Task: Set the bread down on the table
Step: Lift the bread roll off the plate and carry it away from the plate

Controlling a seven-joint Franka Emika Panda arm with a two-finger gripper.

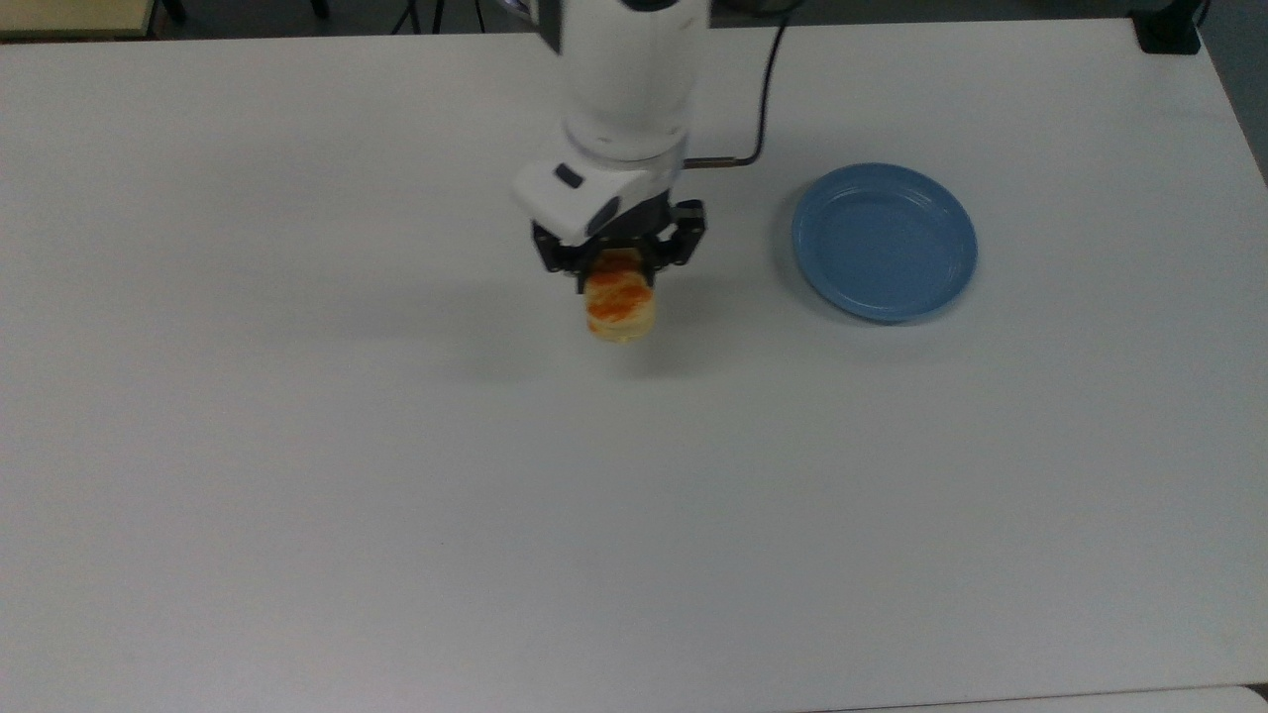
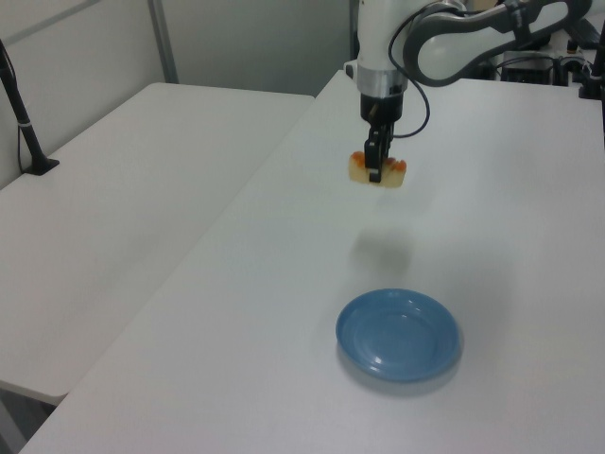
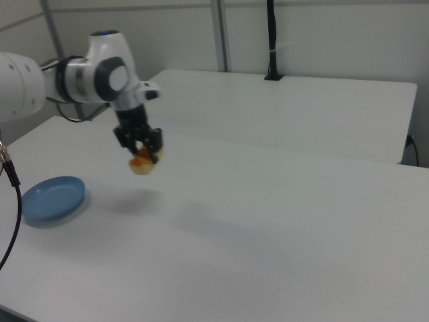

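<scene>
You were mid-carry: the gripper (image 1: pixel 618 269) clamped the bread (image 1: pixel 620 307) above the table (image 1: pixel 297 446), well clear of the blue plate (image 1: pixel 885 243); lowering and releasing seemed next.

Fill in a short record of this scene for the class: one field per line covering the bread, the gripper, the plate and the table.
bread: held in the air above the table, clear of the plate
gripper: shut on the bread, pointing down
plate: blue, nothing on it, at the top view's right of the bread
table: white; the bread's shadow falls on it below the loaf
task state: bread not yet set down
</scene>
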